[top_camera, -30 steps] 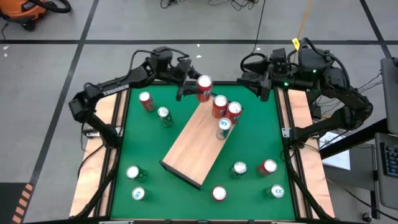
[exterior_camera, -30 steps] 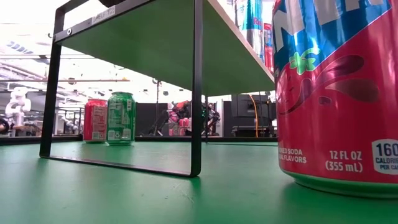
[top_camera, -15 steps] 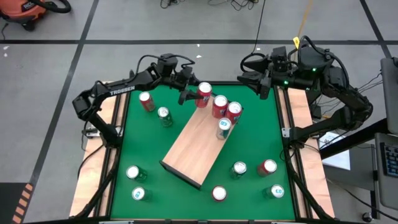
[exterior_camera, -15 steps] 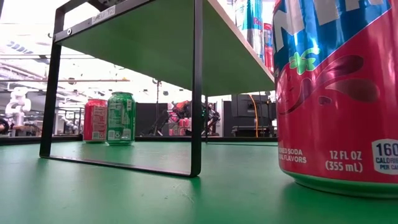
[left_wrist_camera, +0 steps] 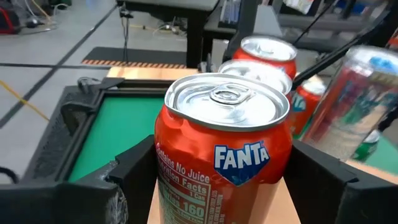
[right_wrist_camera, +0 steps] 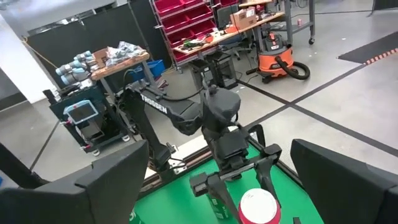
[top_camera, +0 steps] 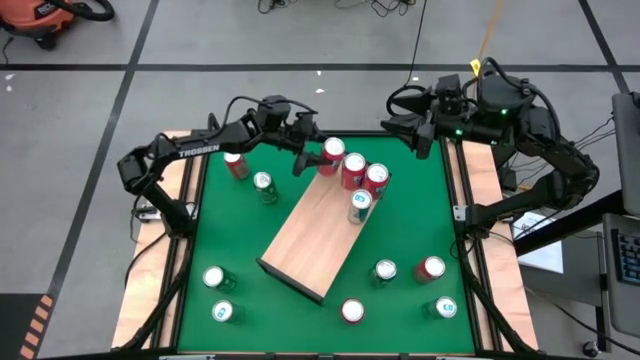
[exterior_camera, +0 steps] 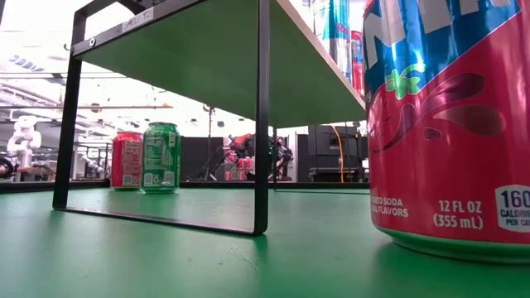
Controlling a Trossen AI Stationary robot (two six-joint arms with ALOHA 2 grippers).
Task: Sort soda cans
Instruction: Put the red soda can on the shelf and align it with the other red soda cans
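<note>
My left gripper (top_camera: 318,157) is shut on a red Fanta can (left_wrist_camera: 224,155) over the far end of the light wooden board (top_camera: 315,225), a raised shelf on a black frame (exterior_camera: 262,116). Two red cans (top_camera: 353,168) (top_camera: 376,178) and a pale teal can (top_camera: 360,205) stand on the board right beside it. More red and green cans stand on the green table, such as a green one (top_camera: 264,185) and a red one (top_camera: 351,311). My right gripper (top_camera: 428,135) waits open and raised at the far right edge. My left gripper pinches the red can's side wall (left_wrist_camera: 163,180) between its two fingers, a little below the rim. The fingers (left_wrist_camera: 124,180) come nearly level from the table's far left. The can is upright. Its base is hidden, so I cannot tell whether it stands on the board.
A red can (top_camera: 236,163) stands partly under my left arm. Green cans (top_camera: 213,278) (top_camera: 224,312) stand near left; green (top_camera: 384,271), red (top_camera: 430,268) and teal (top_camera: 445,308) cans stand near right. In the low view a red can (exterior_camera: 447,124) looms close.
My left gripper has gone down and a little toward the table's near right with the red can, which stays upright and now sits lower, beside the two red cans at the board's far end.
</note>
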